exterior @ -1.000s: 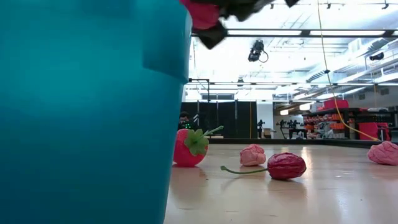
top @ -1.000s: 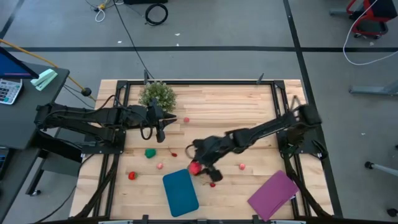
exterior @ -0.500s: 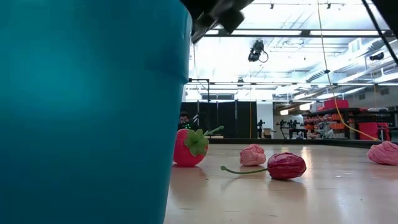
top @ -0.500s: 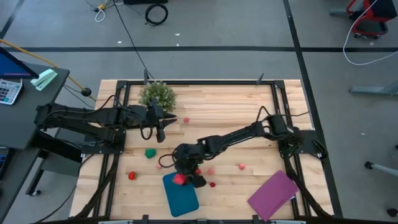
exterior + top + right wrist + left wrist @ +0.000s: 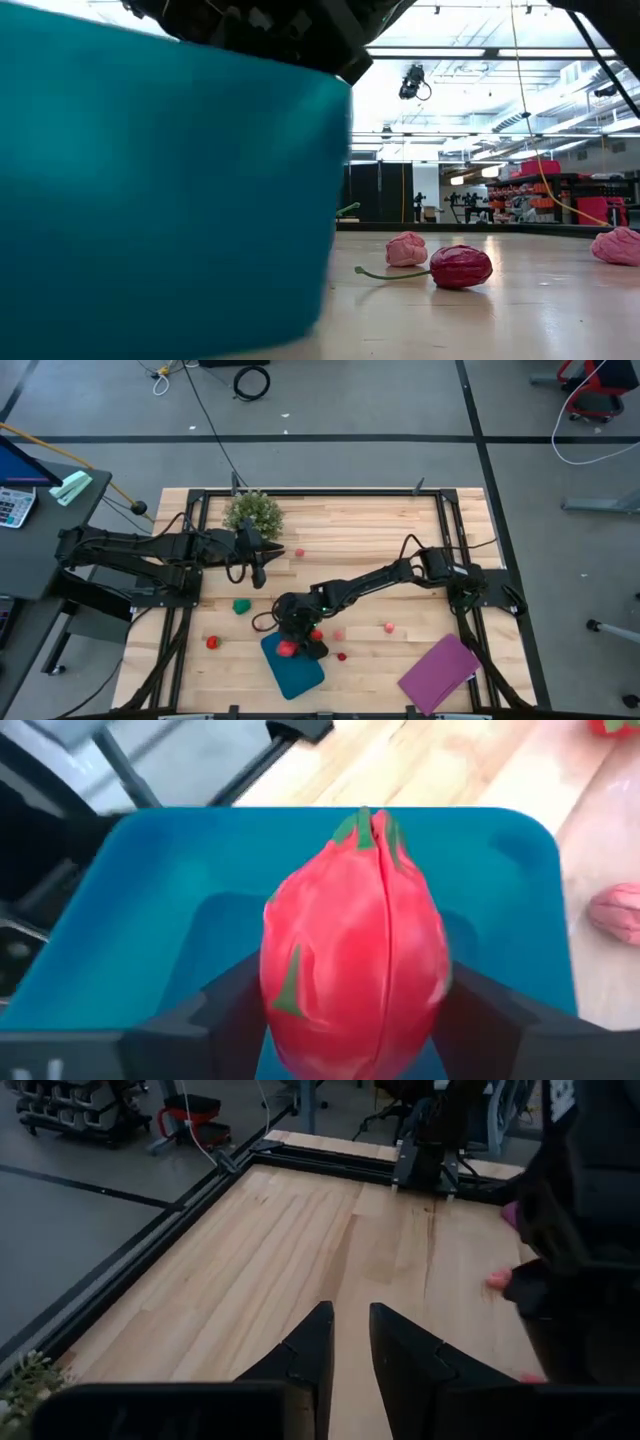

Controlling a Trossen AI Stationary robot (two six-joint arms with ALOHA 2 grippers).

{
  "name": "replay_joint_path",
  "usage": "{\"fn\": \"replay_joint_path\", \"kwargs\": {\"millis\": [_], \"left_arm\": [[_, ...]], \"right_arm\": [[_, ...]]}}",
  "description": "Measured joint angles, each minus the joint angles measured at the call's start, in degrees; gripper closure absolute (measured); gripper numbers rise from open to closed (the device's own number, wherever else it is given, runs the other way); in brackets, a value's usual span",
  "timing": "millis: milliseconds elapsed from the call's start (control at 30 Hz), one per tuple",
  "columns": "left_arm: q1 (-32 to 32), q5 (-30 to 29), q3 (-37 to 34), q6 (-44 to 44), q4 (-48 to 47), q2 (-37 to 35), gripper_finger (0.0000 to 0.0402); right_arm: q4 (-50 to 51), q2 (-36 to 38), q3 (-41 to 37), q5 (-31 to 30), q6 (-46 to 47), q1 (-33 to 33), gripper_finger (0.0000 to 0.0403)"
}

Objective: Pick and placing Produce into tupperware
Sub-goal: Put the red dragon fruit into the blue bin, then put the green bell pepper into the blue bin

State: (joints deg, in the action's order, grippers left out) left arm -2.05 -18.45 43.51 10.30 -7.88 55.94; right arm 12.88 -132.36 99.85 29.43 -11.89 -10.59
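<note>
High view shows the tupperware [image 5: 295, 666] turned since half a second ago: its near end has swung toward the purple rectangle [image 5: 440, 672], so it now lies more skewed on the counter [image 5: 350, 530]. The right claw [image 5: 293, 645] has come lower and sits over the tupperware's end nearest the potted plant [image 5: 253, 512]. In the low view the teal wall [image 5: 160, 200] has slid across and now hides the red strawberry that stood just beside it before; the pink piece [image 5: 406, 249] and the dark red piece with a stalk [image 5: 458, 266] lie where they were.

The right arm reaches from its base across the counter in a long diagonal, elbow raised, wrist bent down over the tupperware. Its claw is clamped on a red fruit with green tips [image 5: 355, 955], the two dark fingers [image 5: 215, 1010] pressed against either side of it, and the fruit hangs inside the tupperware's outline, just above its floor [image 5: 150, 935].

The left arm waits stretched out beside the potted plant, its left claw [image 5: 345, 1345] narrowly parted and holding nothing. A green piece [image 5: 241, 605], a red piece [image 5: 212, 643] and several small red and pink ones lie loose on the counter around the tupperware.
</note>
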Motion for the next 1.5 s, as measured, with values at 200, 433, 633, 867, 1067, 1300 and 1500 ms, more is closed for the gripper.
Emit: {"fn": "replay_joint_path", "kwargs": {"millis": [200,433,633,867,1067,1300,1500], "left_arm": [[0.0,0.0,0.0,2.8,0.0,0.0,0.0335],[0.0,0.0,0.0,4.5,-0.1,0.0,0.0331],[0.0,0.1,0.0,3.6,-3.8,0.0,0.0337],[-0.1,5.6,0.0,9.8,-24.7,0.1,0.0307],[-1.9,12.9,0.0,18.7,-36.6,1.6,0.0254],[-5.4,14.3,0.0,25.5,-41.4,6.6,0.0198],[-8.4,18.0,0.0,28.1,-41.8,13.9,0.0179]], "right_arm": [[0.9,0.1,0.0,-2.0,-2.5,-1.5,0.0136],[2.1,2.6,0.0,-7.7,-3.9,-2.0,0.0131],[10.7,11.7,0.0,-17.2,-6.3,-1.6,0.0147],[31.3,20.6,0.0,-18.0,-5.9,0.3,0.0158],[47.5,24.7,0.0,-18.6,-4.8,3.5,0.0160],[56.9,28.7,0.0,-18.6,0.7,6.8,0.0162],[57.7,31.8,0.0,-18.6,3.3,7.9,0.0163]]}}
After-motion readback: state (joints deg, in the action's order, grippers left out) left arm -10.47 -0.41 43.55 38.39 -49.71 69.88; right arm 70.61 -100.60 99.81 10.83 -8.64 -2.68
